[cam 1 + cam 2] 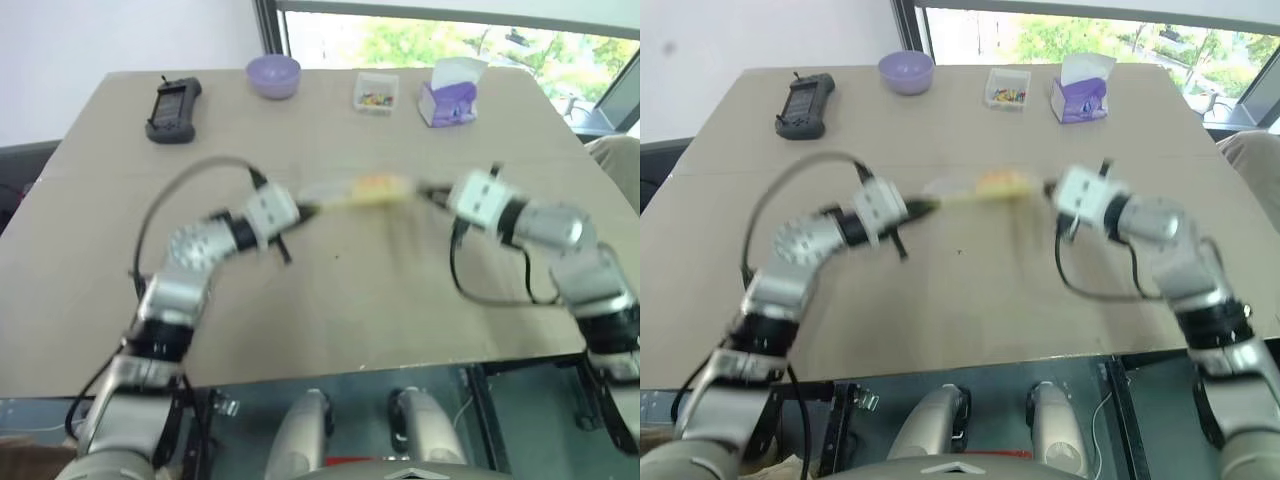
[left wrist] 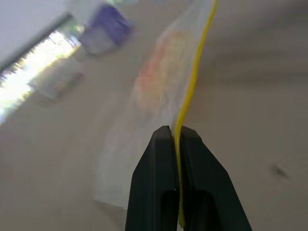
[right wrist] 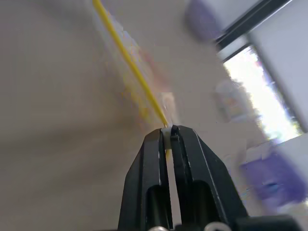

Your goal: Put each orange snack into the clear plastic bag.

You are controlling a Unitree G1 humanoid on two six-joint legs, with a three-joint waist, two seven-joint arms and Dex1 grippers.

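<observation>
Both arms reach in over beige table [image 1: 330,310], left gripper [image 1: 310,208] & right gripper [image 1: 425,190] at either end of clear plastic bag [image 1: 345,193] w/ orange snack [image 1: 378,186] inside, blurred; purple bowl [image 1: 273,76], tissue pack [image 1: 450,95] at far edge.

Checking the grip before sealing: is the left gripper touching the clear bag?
Touching: left wrist view shows the left gripper clamped on the clear bag's yellow strip.

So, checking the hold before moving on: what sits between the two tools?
The clear plastic bag, with the orange snack inside, spans from left tool to right tool, both shut on its yellow edge, per the eye views.
</observation>
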